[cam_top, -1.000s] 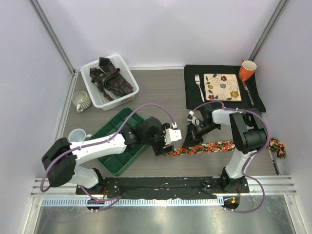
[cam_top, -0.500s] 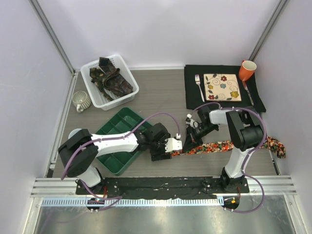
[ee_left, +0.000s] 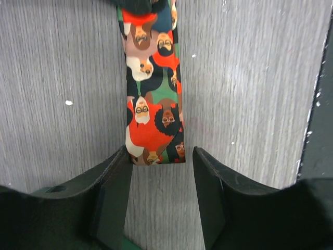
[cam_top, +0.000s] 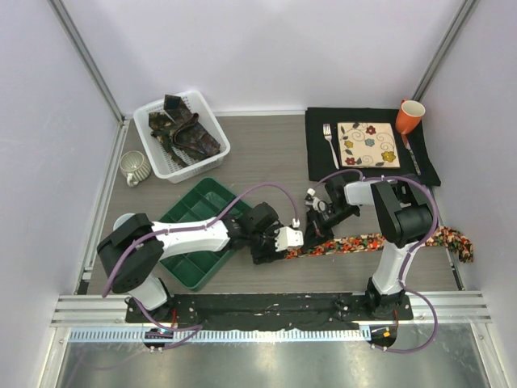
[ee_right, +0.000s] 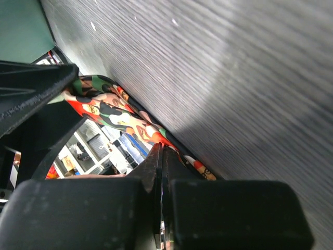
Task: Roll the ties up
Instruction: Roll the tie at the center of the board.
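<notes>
Right of the dark green tray (cam_top: 194,206), on the grey wood-grain table (cam_top: 266,153), a red-orange tie (cam_top: 363,241) shows faces in black, green and cream; behind the tray, a white basket (cam_top: 171,166) holds brown and olive patterned ties (cam_top: 190,133).

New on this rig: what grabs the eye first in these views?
The bright red-orange printed fabric necktie stretched flat across the near right of the grey table stands out first. Both arms meet at its left end: the left gripper open, a finger either side of the tip, the right gripper shut just beyond. At back left, a white plastic basket holds dark patterned ties.
</notes>
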